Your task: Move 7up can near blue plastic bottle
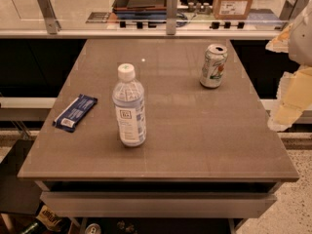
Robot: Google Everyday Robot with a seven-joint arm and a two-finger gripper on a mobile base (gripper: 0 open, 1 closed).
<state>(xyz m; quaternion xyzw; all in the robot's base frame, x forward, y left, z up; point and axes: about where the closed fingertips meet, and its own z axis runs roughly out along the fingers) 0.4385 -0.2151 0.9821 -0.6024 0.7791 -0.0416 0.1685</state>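
The 7up can (213, 66) stands upright on the brown table (195, 130), towards the back right. It is silver-white with green and red markings and an opened top. The blue plastic bottle (129, 106) stands upright left of the table's centre, clear bluish with a white cap and a white-blue label. The can is well apart from the bottle, to its right and further back. My gripper (288, 96) shows as pale yellow and white parts at the right edge of the view, off the table's right side, to the right of the can and touching nothing.
A flat dark-blue snack wrapper (75, 112) lies near the table's left edge. Behind the table runs a glass partition on metal posts (171, 13), with a cardboard box (234, 0) and a tray beyond it. Bottles lie on the floor at the lower left.
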